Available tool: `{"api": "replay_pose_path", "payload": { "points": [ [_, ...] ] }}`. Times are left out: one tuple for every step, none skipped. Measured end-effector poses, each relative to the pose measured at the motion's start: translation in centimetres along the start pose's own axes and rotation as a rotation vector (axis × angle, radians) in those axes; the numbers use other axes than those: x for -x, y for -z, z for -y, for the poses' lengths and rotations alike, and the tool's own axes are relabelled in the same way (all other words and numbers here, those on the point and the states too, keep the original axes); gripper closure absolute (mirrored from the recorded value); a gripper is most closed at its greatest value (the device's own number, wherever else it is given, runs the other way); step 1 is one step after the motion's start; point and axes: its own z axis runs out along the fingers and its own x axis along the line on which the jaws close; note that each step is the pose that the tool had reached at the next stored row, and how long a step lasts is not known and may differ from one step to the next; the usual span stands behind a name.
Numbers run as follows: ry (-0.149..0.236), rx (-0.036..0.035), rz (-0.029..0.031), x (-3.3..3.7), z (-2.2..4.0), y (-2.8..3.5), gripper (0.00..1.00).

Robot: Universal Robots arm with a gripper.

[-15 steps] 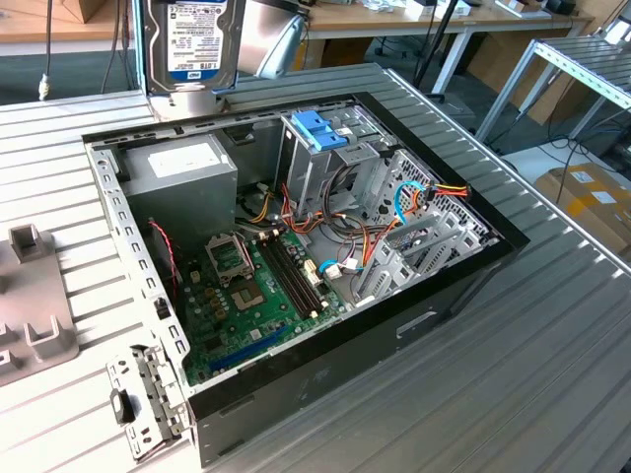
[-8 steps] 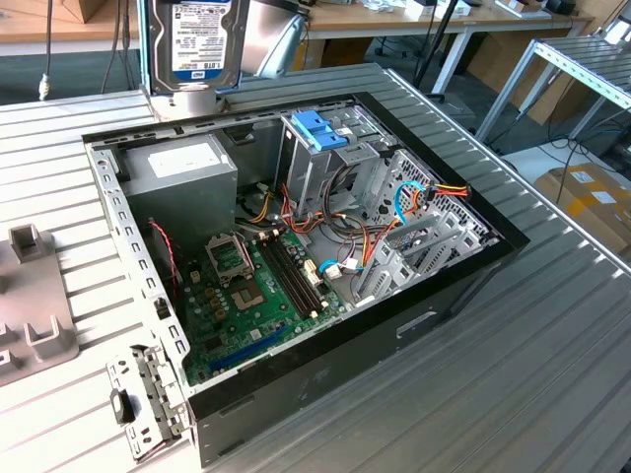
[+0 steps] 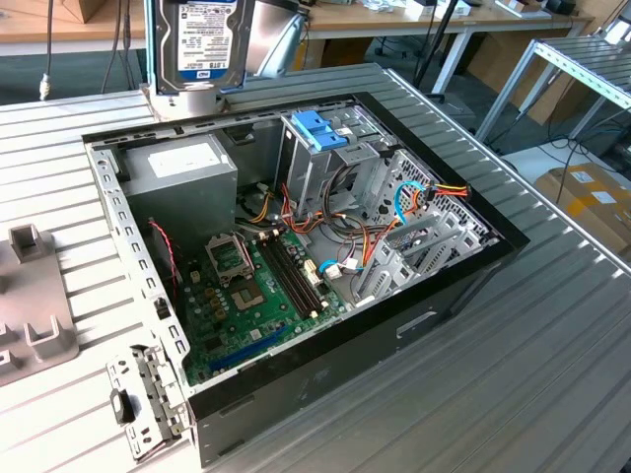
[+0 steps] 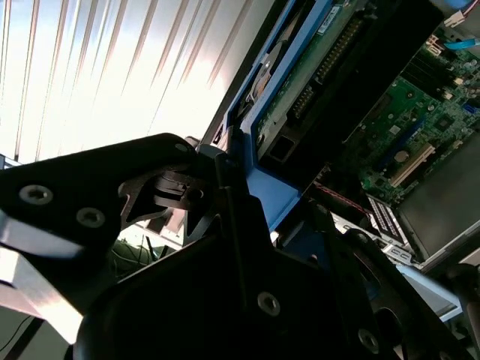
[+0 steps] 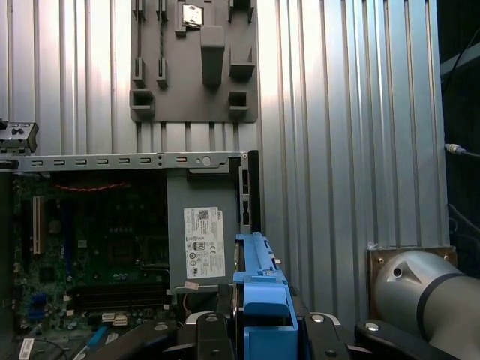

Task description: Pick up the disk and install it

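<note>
The disk [image 3: 202, 39] hangs upright above the far edge of the open computer case [image 3: 463, 266], its labelled grey face toward the exterior camera and blue carrier edges along its sides. In the first wrist view the disk [image 5: 262, 289] appears edge-on, with my gripper [image 5: 264, 328] shut on its blue frame, one black finger on each side. The second wrist view has the disk [image 4: 300, 82] running away from my gripper [image 4: 225, 180], circuit side showing, over the case's rim. The disk is clear of the case and touches nothing else.
Inside the case are the motherboard [image 3: 256, 286], a grey power supply [image 3: 182, 172] and a metal drive cage topped by a blue bracket [image 3: 320, 128], with loose cables around it. A grey fixture plate [image 3: 30, 296] lies on the ribbed table at the exterior view's left.
</note>
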Motion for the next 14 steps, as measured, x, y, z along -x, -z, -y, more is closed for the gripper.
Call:
{"api": "replay_pose_path", "payload": {
  "points": [
    [0.0,0.0,0.0,0.0,0.09,0.0,0.63],
    [0.0,0.0,0.0,0.01,0.16,0.0,0.63],
    [0.0,0.0,0.0001,0.01,0.24,0.0,0.63],
    [0.0,0.0,0.0,0.01,0.3,0.01,0.63],
    [0.0,0.0,0.0,0.01,0.39,0.01,0.63],
    [0.0,0.0,0.0,0.02,0.45,0.01,0.63],
    [0.0,0.0,0.0,0.02,0.54,0.01,0.63],
    [0.0,0.0,0.0,0.02,0.6,0.01,0.63],
    [0.0,0.0,0.0,0.02,0.65,0.01,0.63],
    [0.0,0.0,0.0,0.03,0.72,0.02,0.63],
    [0.0,0.0,0.0,0.03,0.85,0.02,0.63],
    [0.0,0.0,0.0,0.03,0.96,0.02,0.63],
    [0.0,0.0,0.0001,0.04,1.07,0.02,0.63],
    [0.0,0.0,0.0,0.04,1.17,0.03,0.63]
  ]
}}
